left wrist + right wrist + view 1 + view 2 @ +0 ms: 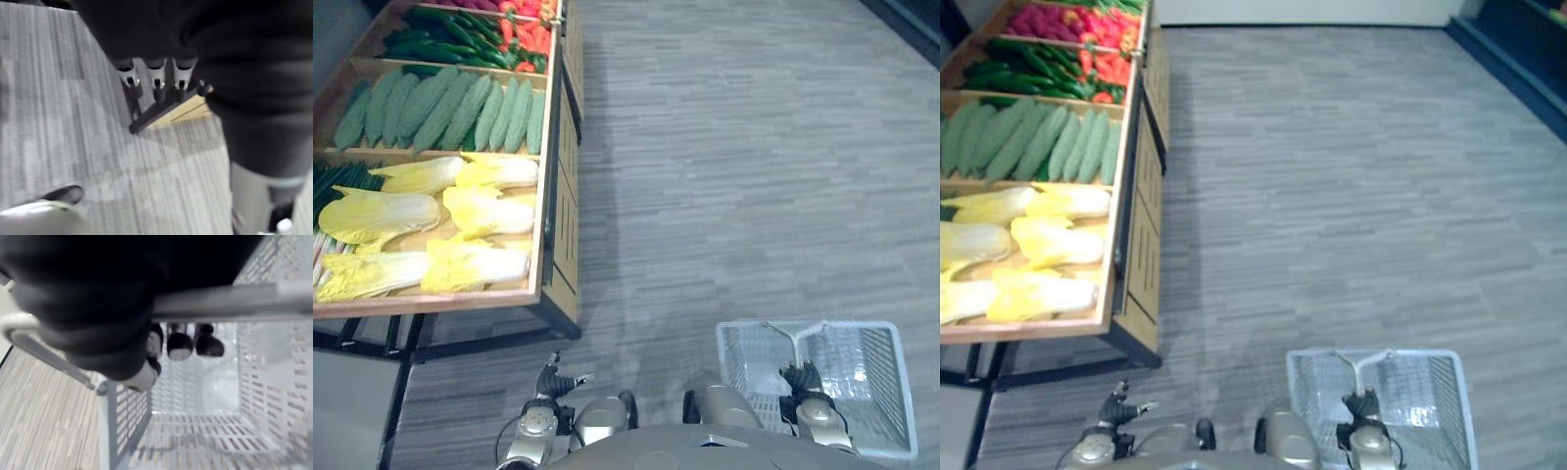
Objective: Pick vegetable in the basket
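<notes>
The right hand (pixel 180 344) is clamped round the handle (pixel 220 303), with the fingers curled under the smooth grey bar. The left hand (pixel 158 78) is held low, its fingers straight and apart and nothing gripped, close to the counter's dark frame (pixel 146 117). The basket (pixel 873 377) is carried empty at the robot's right. The vegetables are laid out on the counter (pixel 546 176), well apart from both hands.

A long reach up and across is likely needed, so the left hand could be knocked against the wooden rim. The basket, hung from one thin bar, could be swung into the counter's side if the body is turned.

The cabbages (pixel 480 211), nearest the robot, are oblong, pale yellow and loose-leafed. If only the leaves are pinched, they could be torn or a head dropped. The gourds (pixel 445 108) behind them are long, bumpy and packed side by side, so neighbours could be rolled out. The basket is made of white slotted plastic.
</notes>
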Robot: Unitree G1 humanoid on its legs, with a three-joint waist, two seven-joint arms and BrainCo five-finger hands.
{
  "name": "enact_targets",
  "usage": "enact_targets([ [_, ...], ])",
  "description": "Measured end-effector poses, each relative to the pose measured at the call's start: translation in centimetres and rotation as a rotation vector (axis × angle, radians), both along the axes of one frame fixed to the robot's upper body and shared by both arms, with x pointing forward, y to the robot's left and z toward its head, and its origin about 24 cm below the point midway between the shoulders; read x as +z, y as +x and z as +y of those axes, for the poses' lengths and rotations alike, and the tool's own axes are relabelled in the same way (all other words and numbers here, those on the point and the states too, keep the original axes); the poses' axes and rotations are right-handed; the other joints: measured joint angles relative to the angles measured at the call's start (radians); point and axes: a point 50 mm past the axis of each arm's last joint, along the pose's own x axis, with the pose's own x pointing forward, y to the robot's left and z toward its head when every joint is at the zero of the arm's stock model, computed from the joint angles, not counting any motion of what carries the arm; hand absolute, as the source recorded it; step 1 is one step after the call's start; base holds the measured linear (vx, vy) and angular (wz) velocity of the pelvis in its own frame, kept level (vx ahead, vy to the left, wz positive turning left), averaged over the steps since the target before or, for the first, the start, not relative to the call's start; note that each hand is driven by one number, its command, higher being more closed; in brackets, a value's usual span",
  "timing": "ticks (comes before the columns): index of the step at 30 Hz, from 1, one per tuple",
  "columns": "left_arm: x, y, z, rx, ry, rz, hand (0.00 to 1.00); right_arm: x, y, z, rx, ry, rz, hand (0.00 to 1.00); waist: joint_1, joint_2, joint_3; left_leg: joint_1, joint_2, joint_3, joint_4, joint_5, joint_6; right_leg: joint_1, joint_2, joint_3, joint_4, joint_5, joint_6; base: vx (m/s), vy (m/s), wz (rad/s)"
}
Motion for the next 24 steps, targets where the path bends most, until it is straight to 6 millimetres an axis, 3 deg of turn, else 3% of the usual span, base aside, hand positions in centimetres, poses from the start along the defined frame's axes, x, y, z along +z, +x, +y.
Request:
enact_targets([
  [3, 0.5, 1.6, -0.2, -0.008, -0.006, -0.041, 0.0, -0.3, -0.7, -0.5, -0.092, 0.029, 0.011, 1.0, -0.017, 0.005, 0.003, 0.048, 0.058, -0.063, -0.023, -0.031, -0.048, -0.053, -0.042, 0.0, -0.33, 0.031, -0.014, 0.39, -0.245, 0.76],
  [5, 0.4, 2.0, -0.4, -0.005, -0.011, -0.039, 0.0, -0.6, -1.2, -0.7, -0.144, 0.049, 0.023, 1.0, -0.015, 0.011, 0.008, 0.086, 0.116, -0.091, -0.038, -0.094, -0.113, -0.085, -0.087, 0.008, -0.617, 0.181, -0.001, 0.42, -0.36, 0.42],
  [7, -0.1, 1.2, -0.1, 0.015, -0.006, 0.005, 0.0, -0.9, -1.6, -0.6, -0.162, 0.062, 0.038, 1.0, -0.015, 0.008, 0.013, 0.127, 0.151, -0.108, -0.04, -0.152, -0.16, -0.088, -0.132, 0.03, -0.744, 0.256, 0.036, 0.48, -0.453, 0.38],
  [8, -0.4, 0.7, 0.1, 0.024, -0.003, 0.025, 0.0, -1.0, -2.2, -0.5, -0.165, 0.068, 0.053, 1.0, -0.019, 0.005, 0.013, 0.155, 0.166, -0.12, -0.04, -0.189, -0.173, -0.086, -0.151, 0.056, -0.741, 0.243, 0.05, 0.61, -0.617, 0.53],
  [9, -0.6, 0.3, 0.1, 0.034, -0.003, 0.04, 0.0, -1.2, -2.9, -0.7, -0.175, 0.068, 0.077, 1.0, -0.023, 0.034, 0.018, 0.2, 0.214, -0.137, -0.039, -0.218, -0.168, -0.095, -0.122, 0.062, -0.647, 0.303, 0.07, 0.51, -0.528, 0.52],
  [10, -0.9, -0.3, -0.4, 0.028, -0.013, 0.06, 0.0, -1.4, -3.2, -0.7, -0.179, 0.072, 0.091, 1.0, -0.023, 0.051, 0.015, 0.189, 0.238, -0.146, -0.013, -0.202, -0.179, -0.117, -0.105, 0.063, -0.589, 0.297, 0.06, 0.53, -0.535, 0.49],
  [11, -1.0, -0.2, -1.3, 0.025, -0.033, 0.057, 0.0, -1.3, -3.0, -1.1, -0.179, 0.062, 0.097, 1.0, -0.023, 0.08, 0.009, 0.129, 0.253, -0.166, 0.093, -0.156, -0.178, -0.144, -0.093, 0.058, -0.506, 0.254, -0.008, 0.52, -0.574, 0.45],
  [14, -1.0, -0.3, -2.3, 0.074, -0.078, 0.038, 0.0, -1.0, -2.4, -2.1, -0.146, 0.044, 0.105, 1.0, -0.016, 0.116, 0.03, -0.119, 0.291, -0.223, 0.558, 0.082, -0.197, -0.031, -0.084, -0.027, -0.539, 0.174, -0.057, 0.55, -0.549, 0.56],
  [15, -0.8, -0.3, -2.0, 0.084, -0.074, 0.019, 0.0, -1.0, -1.9, -1.9, -0.095, 0.036, 0.117, 1.0, -0.001, 0.127, 0.041, -0.212, 0.305, -0.217, 0.795, 0.08, -0.191, 0.052, -0.056, -0.048, -0.588, 0.16, -0.077, 0.48, -0.349, 0.29],
  [16, -0.7, -0.4, -1.7, 0.09, -0.069, 0.009, 0.0, -1.0, -1.5, -1.7, -0.062, 0.032, 0.118, 1.0, 0.013, 0.126, 0.046, -0.247, 0.301, -0.206, 0.885, 0.06, -0.189, 0.091, -0.043, -0.049, -0.61, 0.154, -0.087, 0.46, -0.313, -0.08],
  [17, -0.6, -0.4, -1.4, 0.096, -0.06, -0.003, 0.0, -0.9, -0.4, -1.2, 0.004, 0.027, 0.118, 1.0, 0.045, 0.122, 0.053, -0.301, 0.27, -0.181, 0.993, 0.012, -0.196, 0.156, -0.028, -0.048, -0.653, 0.145, -0.102, 0.54, -0.268, -0.3],
  [18, -0.6, -0.5, -1.1, 0.096, -0.053, 0.001, 0.0, -0.7, 0.9, -0.6, 0.062, 0.031, 0.104, 1.0, 0.06, 0.108, 0.06, -0.347, 0.222, -0.148, 0.994, -0.032, -0.203, 0.208, -0.025, -0.049, -0.692, 0.143, -0.116, 0.43, -0.162, -0.29],
  [20, -0.6, -0.8, -1.0, 0.107, -0.056, 0.007, 0.0, -0.4, 2.5, 0.2, 0.124, 0.04, 0.081, 1.0, 0.093, 0.099, 0.065, -0.41, 0.186, -0.034, 0.854, -0.079, -0.194, 0.269, -0.023, -0.077, -0.736, 0.156, -0.116, 0.45, -0.103, 0.04],
  [21, -0.6, -0.9, -1.0, 0.114, -0.06, 0.007, 0.0, -0.1, 3.1, 0.2, 0.134, 0.033, 0.062, 1.0, 0.097, 0.096, 0.066, -0.408, 0.159, 0.087, 0.611, -0.037, -0.171, 0.309, -0.018, -0.121, -0.765, 0.15, -0.107, 0.45, -0.065, 0.51],
  [22, -0.7, -1.2, -1.1, 0.117, -0.064, 0.011, 0.0, 0.0, 3.3, 0.1, 0.136, 0.031, 0.051, 1.0, 0.096, 0.103, 0.061, -0.406, 0.154, 0.172, 0.498, -0.015, -0.123, 0.325, -0.008, -0.156, -0.772, 0.138, -0.089, 0.46, -0.039, 1.43],
  [24, -0.5, -0.9, -0.3, 0.151, -0.055, -0.003, 0.0, -0.2, 3.0, 0.4, 0.104, 0.048, 0.053, 1.0, 0.069, 0.043, 0.047, -0.34, 0.126, 0.476, 0.335, -0.027, 0.028, 0.381, -0.041, -0.314, -0.788, 0.114, -0.069, 0.5, -0.005, 2.28],
])
